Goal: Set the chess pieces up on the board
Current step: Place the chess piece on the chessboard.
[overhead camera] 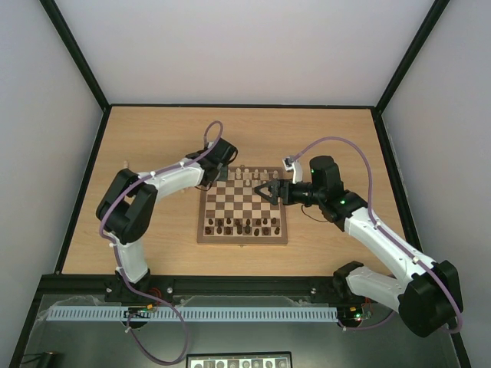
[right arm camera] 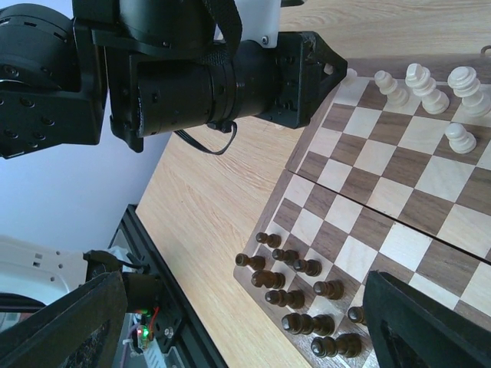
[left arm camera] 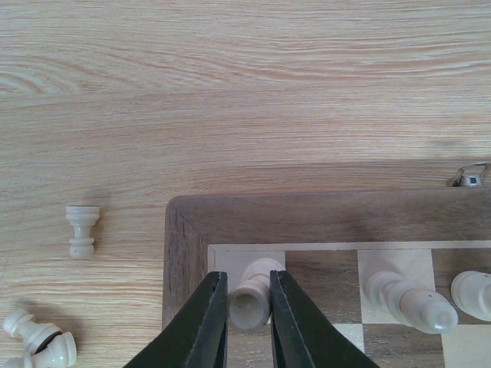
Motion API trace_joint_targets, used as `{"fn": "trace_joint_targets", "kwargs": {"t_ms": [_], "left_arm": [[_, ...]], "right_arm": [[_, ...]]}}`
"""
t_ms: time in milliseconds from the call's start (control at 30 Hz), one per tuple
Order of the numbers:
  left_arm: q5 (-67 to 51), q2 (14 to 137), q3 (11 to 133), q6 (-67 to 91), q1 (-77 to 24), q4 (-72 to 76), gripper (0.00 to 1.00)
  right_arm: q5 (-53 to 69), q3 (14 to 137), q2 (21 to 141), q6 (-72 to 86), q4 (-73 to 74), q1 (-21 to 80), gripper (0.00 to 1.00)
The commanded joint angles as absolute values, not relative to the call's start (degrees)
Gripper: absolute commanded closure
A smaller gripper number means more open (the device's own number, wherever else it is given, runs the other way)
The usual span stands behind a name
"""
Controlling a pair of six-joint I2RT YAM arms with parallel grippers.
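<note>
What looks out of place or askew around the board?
Three pale pieces sit off the board, on the table beside its corner: all lie tipped over. Probably just unplaced so far; the left gripper is pinching another piece on the corner square.

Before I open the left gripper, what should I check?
1. Grip: left gripper shut on the held piece: ok.
2. Placement: held piece over the board at its corner square: ok.
3. Base seated on that square: cannot tell.
4. Clearance: neighbouring piece apart from the fingers: ok.
5. The right gripper open, empty: ok.
6. Setup complete: not ok, loose pieces on the table.
</note>
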State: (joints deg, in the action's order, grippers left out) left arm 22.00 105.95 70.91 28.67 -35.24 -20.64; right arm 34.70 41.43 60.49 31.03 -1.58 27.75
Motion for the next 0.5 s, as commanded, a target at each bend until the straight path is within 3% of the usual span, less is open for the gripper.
{"fn": "trace_joint_targets", "kwargs": {"t_ms": [0, 267, 467], "left_arm": [[24.05, 107.55, 72.35, 28.83, -35.51, -22.66, 0.84], [24.7, 108.29, 72.94, 29.0, -35.54, -23.95, 0.83], [24.59, 108.91, 73.33, 28.96, -35.52, -24.53, 0.77]], "right_arm": [[36.53, 40.48, 60.03, 30.76, -2.18, 27.42, 0.15], [36.79, 40.34, 59.96, 30.85, -2.46, 27.42, 0.15], [36.85, 40.32, 59.99, 30.85, -2.46, 27.42, 0.15]]}}
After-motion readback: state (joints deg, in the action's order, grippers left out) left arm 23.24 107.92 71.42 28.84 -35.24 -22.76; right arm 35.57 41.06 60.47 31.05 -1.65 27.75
